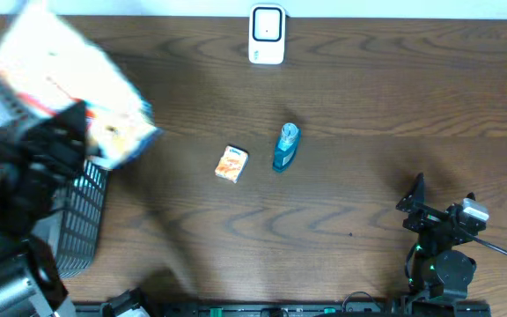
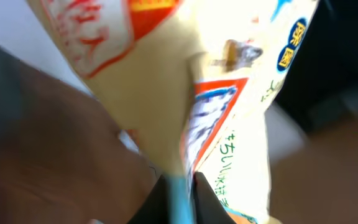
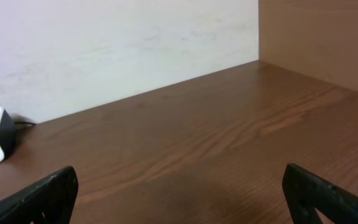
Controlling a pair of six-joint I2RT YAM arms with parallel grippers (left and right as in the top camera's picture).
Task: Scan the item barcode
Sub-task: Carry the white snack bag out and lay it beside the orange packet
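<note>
Dark wood table (image 1: 368, 88), white wall beyond. Snack packet (image 1: 69, 79) at 10 o'clock, lifted clear, pinched tight in left hand (image 2: 180, 193). Right hand (image 1: 443, 198) at 4 o'clock, spread wide, holding nothing. Likely stage: pickup done, taking packet to basket, scanner (image 1: 267, 35) at 12 o'clock; packet and scanner well apart. Barcode itself not seen. Black basket (image 1: 84, 220) at 8 o'clock; contents hidden under arm.

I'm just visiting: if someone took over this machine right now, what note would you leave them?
Left arm: jaws shut on the snack bag, held up at the left.
Right arm: jaws open, empty, at the front right.
Barcode scanner sits at the far edge, centre.
Done: bag picked up.
Left: put it in the basket. The small orange box and blue bottle lie in the middle.
</note>
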